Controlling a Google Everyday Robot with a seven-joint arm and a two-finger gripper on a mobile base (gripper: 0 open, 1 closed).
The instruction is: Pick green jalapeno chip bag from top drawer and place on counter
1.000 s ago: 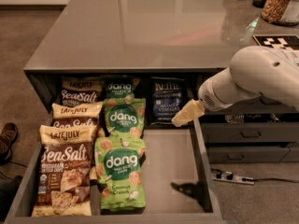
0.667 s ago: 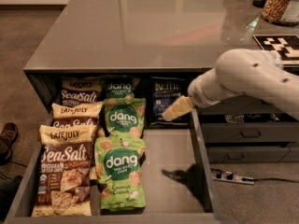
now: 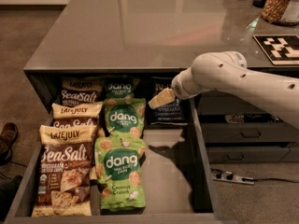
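Note:
The dark navy chip bag [image 3: 169, 110] stands at the back right of the open top drawer [image 3: 202, 171], under the counter's edge; the gripper hides part of it. My gripper [image 3: 159, 99], with cream fingers, hangs over the drawer just in front of that bag's upper left corner, at the end of the white arm [image 3: 233, 80] that reaches in from the right. It holds nothing that I can see. The glossy grey counter [image 3: 140, 27] spreads above the drawer.
Brown-and-cream Sea Salt bags [image 3: 65, 171] fill the drawer's left column and green dang bags [image 3: 120, 171] the middle. Narrower grey drawers [image 3: 247, 134] sit to the right. A checkered marker [image 3: 278, 48] and a jar [image 3: 280, 3] stand on the counter's right. A power strip [image 3: 233, 177] lies on the floor.
The arm has swung left and the gripper has moved left over the drawer, from near the right wall to in front of the navy bag.

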